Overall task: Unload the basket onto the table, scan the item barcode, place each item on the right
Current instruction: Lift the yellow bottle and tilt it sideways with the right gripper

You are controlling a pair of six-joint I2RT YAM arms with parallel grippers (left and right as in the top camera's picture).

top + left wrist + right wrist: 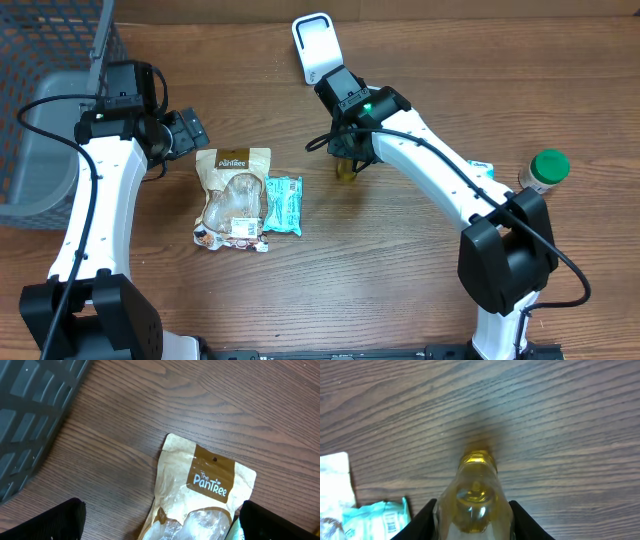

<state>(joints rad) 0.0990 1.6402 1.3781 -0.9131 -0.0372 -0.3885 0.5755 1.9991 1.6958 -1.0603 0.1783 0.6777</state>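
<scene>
Only overhead, white scanner (318, 45), wrist, gripped yellow bottle (475, 495)

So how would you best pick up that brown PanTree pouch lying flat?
Probably by the brown header strip, pinched from above at its free end. The pouch lies flat, its clear middle bulges, and a teal packet lies close along one long side, so that thin end is the easiest to reach.

Yellow bottle (475, 495), tan pouch (232, 195), teal packet (284, 204)
</scene>
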